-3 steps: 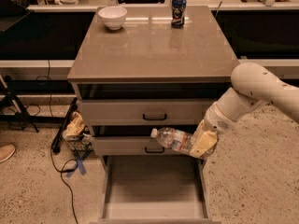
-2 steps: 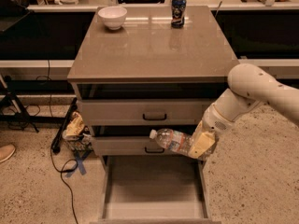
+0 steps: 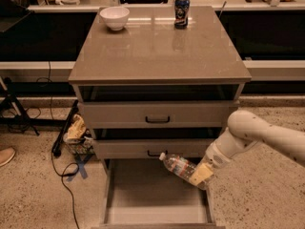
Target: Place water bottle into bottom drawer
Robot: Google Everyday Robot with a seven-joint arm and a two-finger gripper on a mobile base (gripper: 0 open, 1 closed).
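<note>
The water bottle (image 3: 181, 167), clear crinkled plastic with a white cap, lies tilted with its cap pointing up and to the left. My gripper (image 3: 201, 174) is shut on its base end and holds it over the right side of the bottom drawer (image 3: 143, 194). That drawer is pulled out, and its flat floor is bare. The bottle hangs just below the middle drawer's front and above the drawer's floor. My white arm (image 3: 252, 135) comes in from the right.
A white bowl (image 3: 114, 17) and a dark blue can (image 3: 181, 6) stand at the back of the cabinet top (image 3: 157, 51). The two upper drawers with black handles (image 3: 157, 119) stand slightly open. Cables, a crumpled bag (image 3: 76, 129) and a shoe (image 3: 5, 155) lie on the floor to the left.
My gripper has moved down with the bottle, from in front of the middle drawer to above the open bottom drawer. The bottle is tilted more steeply.
</note>
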